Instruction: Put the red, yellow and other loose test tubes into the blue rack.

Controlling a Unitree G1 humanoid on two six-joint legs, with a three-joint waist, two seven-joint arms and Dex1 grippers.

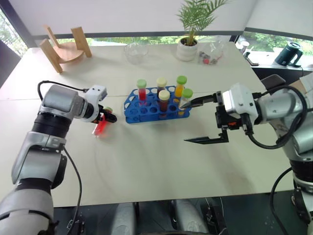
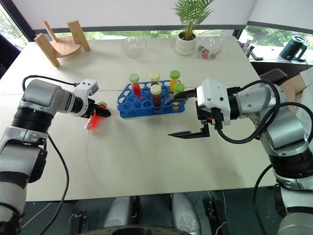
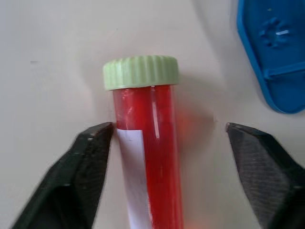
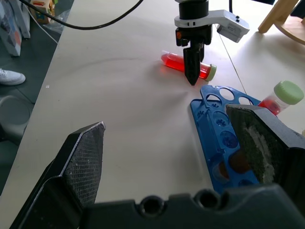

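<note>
1. A wooden stand (image 1: 66, 49) sits at the far left corner of the pale worktop (image 1: 146, 161).
2. The left pincer (image 1: 106, 119) points down over a loose test tube (image 1: 101, 126) with red liquid and a green cap, which lies flat on the worktop just left of the blue rack (image 1: 146, 111).
3. In the left wrist view one black finger (image 3: 78, 176) touches the tube's side, while the other stands off with bare worktop between it and the tube; the pincer straddles the tube but has no grip on it.
4. The blue rack stands mid-worktop with five capped tubes upright in its holes: three green caps and two cream caps.
5. A clear glass bowl (image 1: 135, 51) and a potted plant (image 1: 188, 46) stand behind the rack.
6. The right pincer (image 1: 196, 121) hangs above the worktop just right of the rack, spread wide and empty.
</note>
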